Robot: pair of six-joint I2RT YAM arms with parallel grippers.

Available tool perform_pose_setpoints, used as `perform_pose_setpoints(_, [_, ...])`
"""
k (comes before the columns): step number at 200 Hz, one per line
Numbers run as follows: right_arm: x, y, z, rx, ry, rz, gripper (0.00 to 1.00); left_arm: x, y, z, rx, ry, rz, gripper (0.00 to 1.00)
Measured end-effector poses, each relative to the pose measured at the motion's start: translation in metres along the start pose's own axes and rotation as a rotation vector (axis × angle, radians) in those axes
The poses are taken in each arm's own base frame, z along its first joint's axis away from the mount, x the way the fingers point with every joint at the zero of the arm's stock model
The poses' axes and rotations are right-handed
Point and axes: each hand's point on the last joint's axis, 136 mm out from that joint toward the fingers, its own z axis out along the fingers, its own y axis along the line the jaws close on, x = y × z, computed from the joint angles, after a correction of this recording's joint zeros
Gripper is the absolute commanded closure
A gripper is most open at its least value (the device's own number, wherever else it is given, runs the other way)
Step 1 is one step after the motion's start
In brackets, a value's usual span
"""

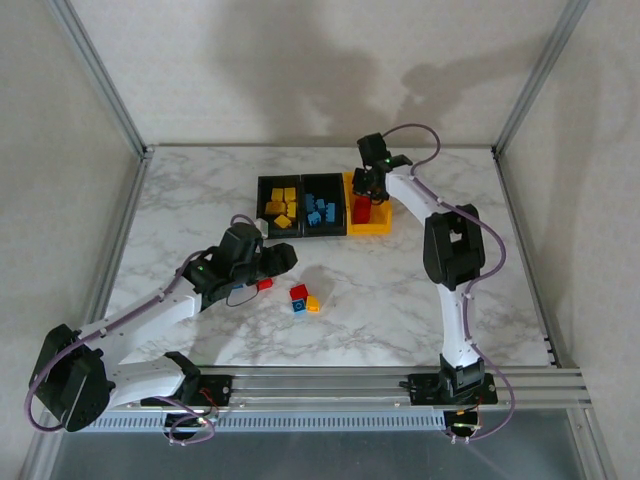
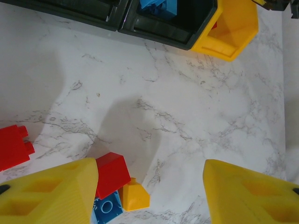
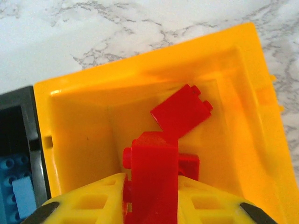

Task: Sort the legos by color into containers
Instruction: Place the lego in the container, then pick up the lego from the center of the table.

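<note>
Overhead view: the right hand (image 1: 368, 188) hung over the yellow-orange bin (image 1: 384, 226) at the far edge of the counter (image 1: 200, 200). The left hand (image 1: 285, 258) sat mid-counter near a loose red brick (image 1: 265, 284) and a three-brick cluster (image 1: 303, 298).

Left wrist view: the left hand's jaws stood well apart and empty, with the cluster just beside one finger.

Right wrist view: the right hand pinched a red lego (image 3: 154, 163) over the bin's interior, above another red brick (image 3: 183, 111). Recommended practice: keep the lego centred between the walls, open fully, then withdraw straight upward so it is not dragged out.
</note>
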Motion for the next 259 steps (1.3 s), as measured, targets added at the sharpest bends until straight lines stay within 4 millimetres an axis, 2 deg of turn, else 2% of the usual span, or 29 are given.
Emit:
perform_pose_setpoints(19, [-0.005, -0.002, 0.008, 0.006, 0.004, 0.007, 0.68, 0.000, 0.001, 0.000, -0.004, -0.002, -0.005, 0.39])
perform_pose_setpoints(33, [-0.009, -0.005, 0.012, 0.011, 0.005, 0.006, 0.60, 0.000, 0.000, 0.000, -0.005, -0.003, -0.007, 0.39])
perform_pose_setpoints(40, [-0.009, -0.005, 0.013, 0.013, 0.007, 0.004, 0.59, 0.000, 0.001, 0.000, -0.006, -0.004, -0.008, 0.39])
perform_pose_setpoints(48, [-0.010, -0.007, 0.012, 0.015, 0.008, 0.006, 0.56, 0.001, 0.000, 0.000, -0.006, -0.003, -0.007, 0.39])
perform_pose_setpoints(86, [-0.015, -0.006, 0.008, 0.012, 0.000, 0.001, 0.55, 0.000, 0.001, 0.000, -0.008, -0.006, -0.011, 0.39])
perform_pose_setpoints(101, [-0.014, -0.004, 0.004, 0.001, -0.003, -0.004, 0.49, 0.000, 0.001, 0.000, -0.010, -0.008, -0.014, 0.39])
perform_pose_setpoints(127, [-0.003, -0.007, -0.022, -0.018, -0.006, -0.012, 0.42, -0.001, 0.002, -0.004, -0.014, -0.017, -0.025, 0.38])
perform_pose_setpoints(161, [0.012, 0.008, -0.084, -0.103, -0.064, -0.062, 0.38, -0.001, 0.005, -0.015, -0.011, -0.040, -0.053, 0.34])
perform_pose_setpoints(179, [0.031, 0.024, -0.116, -0.167, -0.082, -0.112, 0.37, 0.003, 0.010, -0.021, -0.018, -0.040, -0.068, 0.33])
perform_pose_setpoints(198, [0.059, 0.039, -0.133, -0.222, -0.072, -0.173, 0.38, 0.008, 0.017, -0.027, -0.023, -0.038, -0.090, 0.32])
perform_pose_setpoints(218, [0.094, 0.050, -0.138, -0.259, -0.027, -0.232, 0.35, 0.015, 0.027, -0.032, -0.030, -0.031, -0.122, 0.31])
perform_pose_setpoints(259, [0.172, 0.074, -0.132, -0.302, 0.101, -0.361, 0.32, 0.031, 0.057, -0.041, -0.065, -0.019, -0.206, 0.30])
